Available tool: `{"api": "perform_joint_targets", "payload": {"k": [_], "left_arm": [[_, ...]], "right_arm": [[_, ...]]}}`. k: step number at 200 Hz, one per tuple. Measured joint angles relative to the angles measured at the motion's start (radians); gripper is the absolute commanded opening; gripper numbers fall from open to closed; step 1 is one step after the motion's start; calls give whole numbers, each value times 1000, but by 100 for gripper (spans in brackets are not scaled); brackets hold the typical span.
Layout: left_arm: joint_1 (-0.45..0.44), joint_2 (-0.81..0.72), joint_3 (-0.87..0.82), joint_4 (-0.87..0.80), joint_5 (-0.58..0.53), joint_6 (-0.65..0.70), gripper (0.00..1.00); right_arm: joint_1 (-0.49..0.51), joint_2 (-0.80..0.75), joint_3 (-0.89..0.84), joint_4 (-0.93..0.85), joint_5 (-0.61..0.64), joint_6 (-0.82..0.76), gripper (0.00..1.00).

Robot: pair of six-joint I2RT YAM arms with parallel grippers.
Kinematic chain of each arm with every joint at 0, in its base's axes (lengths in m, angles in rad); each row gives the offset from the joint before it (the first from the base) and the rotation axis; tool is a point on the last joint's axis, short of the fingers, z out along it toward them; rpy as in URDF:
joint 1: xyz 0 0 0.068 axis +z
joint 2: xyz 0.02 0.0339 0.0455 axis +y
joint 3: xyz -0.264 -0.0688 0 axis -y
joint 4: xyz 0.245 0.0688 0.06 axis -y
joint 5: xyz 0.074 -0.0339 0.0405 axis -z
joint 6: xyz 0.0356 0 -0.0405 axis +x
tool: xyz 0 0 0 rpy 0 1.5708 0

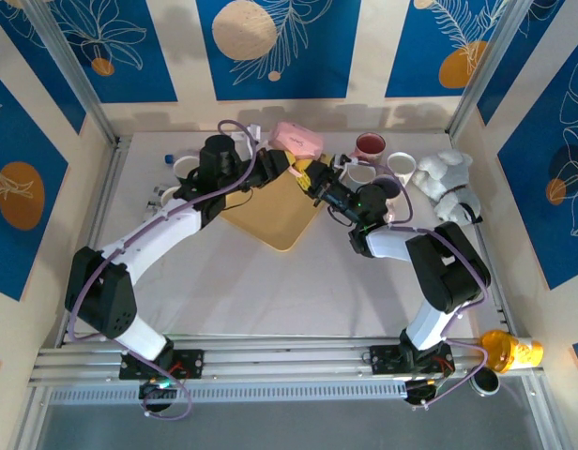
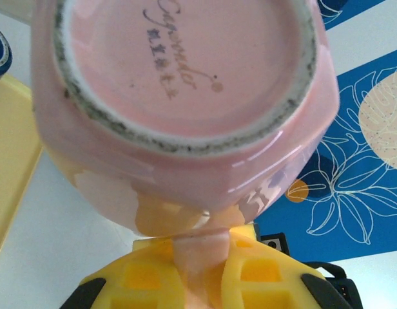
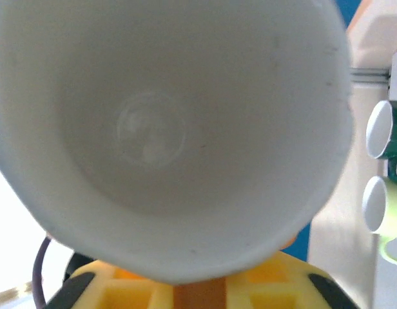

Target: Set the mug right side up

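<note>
**Caught in mid-air, base to one wrist, mouth to the other**

Gripped the pink mug (image 1: 298,139) in the left gripper (image 2: 198,254), with pads pinched shut on a pink strip low on its side. Probably did so to carry it clear of the table and leave it free to be rolled. Held it raised at the back of the workspace, above the far corner of the yellow tray (image 1: 270,225). Judged it to be lying roughly on its side, not upright, with the stamped base facing the left wrist camera and the white inside facing the right one.

Found the right gripper (image 3: 198,293) up against the rim, seemingly for a handover or a second hold before tipping the mouth upward. Could not tell whether that pair was clamped on the rim or merely beside it, with the fingertips buried under the lip. Could not tell handle from wall in the left grip either. From above, lost the contact point among the overlapping wrists.
</note>
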Motion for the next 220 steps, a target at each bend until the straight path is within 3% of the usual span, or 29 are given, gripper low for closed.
{"api": "perform_joint_targets", "payload": {"k": [10,27,54,88,133,182,220], "left_arm": [[1,-4,-7,10,-3,0,0],[2,-17,-24,18,-8,5,43],[2,-74,-46,-3,-26,68,70],[5,-194,-85,-56,-46,167,80],[35,-331,-179,-182,-56,317,80],[40,-408,-259,-302,-90,534,77],[40,-441,-276,-348,-111,665,78]], "right_arm": [[2,0,0,3,1,-4,0],[4,-2,-3,3,-2,-14,0],[3,-24,-11,-60,-2,-58,0],[-49,-112,-27,-234,-47,-163,0],[-152,-367,-61,-617,-106,-398,0],[-209,-678,-18,-1157,-90,-844,0],[-215,-822,4,-1458,-18,-1197,0]]}}
